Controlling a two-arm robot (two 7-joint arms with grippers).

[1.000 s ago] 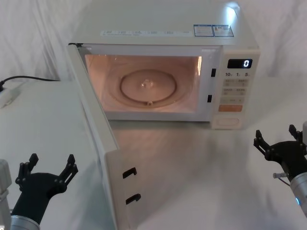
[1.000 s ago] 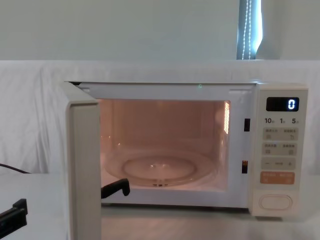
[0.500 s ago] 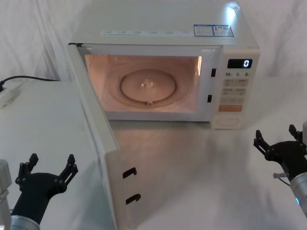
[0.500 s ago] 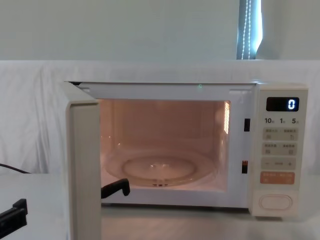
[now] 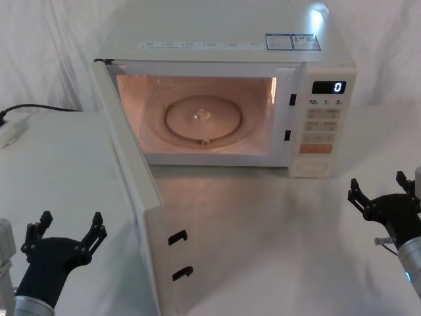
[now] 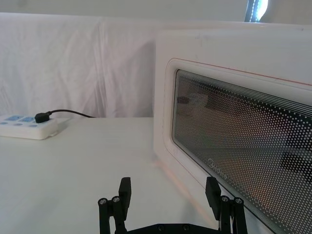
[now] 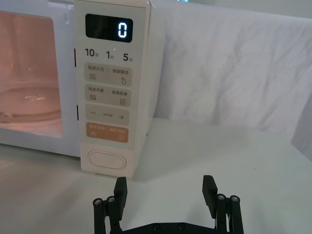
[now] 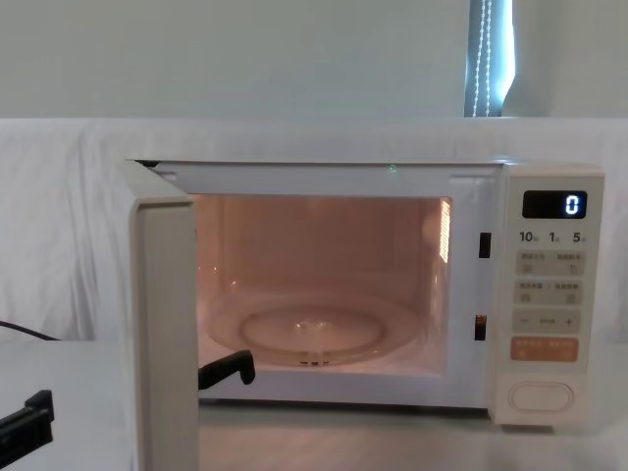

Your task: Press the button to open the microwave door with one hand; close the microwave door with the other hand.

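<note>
The cream microwave (image 5: pixel 223 39) stands at the back of the table with its cavity lit and its display reading 0. The microwave door (image 5: pixel 135 191) hangs wide open, swung out toward me on its left hinge. Its windowed outer face (image 6: pixel 234 122) fills the right side of the left wrist view. The button (image 5: pixel 312 167) sits at the bottom of the control panel (image 7: pixel 106 161), untouched. To the left of the door's free edge, my left gripper (image 5: pixel 71 220) is open near the table's front. My right gripper (image 5: pixel 378 184) is open at the front right, well short of the panel.
A white power strip (image 5: pixel 10 131) with a black cable lies at the far left of the white-draped table (image 5: pixel 276 224). A glass turntable (image 5: pixel 204 118) sits inside the cavity. White cloth hangs behind the oven.
</note>
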